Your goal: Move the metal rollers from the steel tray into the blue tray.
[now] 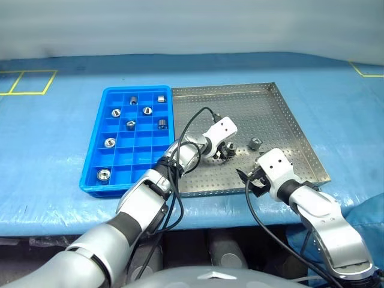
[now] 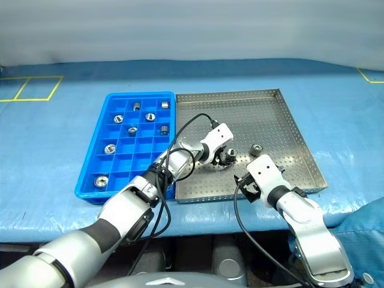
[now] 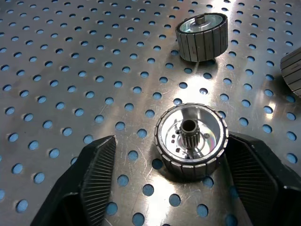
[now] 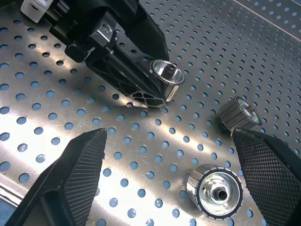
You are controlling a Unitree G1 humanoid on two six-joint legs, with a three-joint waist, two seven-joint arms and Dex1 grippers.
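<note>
The blue tray (image 1: 96, 157) is sitting at the left, touching the steel tray's (image 1: 282, 117) left rim, and is already holding eight metal rollers (image 1: 110, 142) in separate compartments.

The left gripper (image 3: 162, 162) is reaching down onto the perforated floor near the middle of the steel tray. Its jaws are standing apart on either side of one roller (image 3: 192, 140): one pad is touching or nearly touching the rim, the other is well clear, so no clamp is showing yet. A second roller (image 3: 202, 36) is standing upright just beyond.

The right gripper (image 4: 171, 176) is hovering near the front rim with its jaws spread wide, gripping nothing; two loose rollers (image 4: 215, 190) are lying between its fingers (image 4: 80, 174).

Handling judgement: the rollers are looking rigid, dense for their size and smooth, so likely to slip or roll off once tipped. The ribbed outer band is offering the best purchase; pads should be squeezing across the diameter, not on the polished face or the toothed centre hub.

No brand, label or writing is readable anywhere.
</note>
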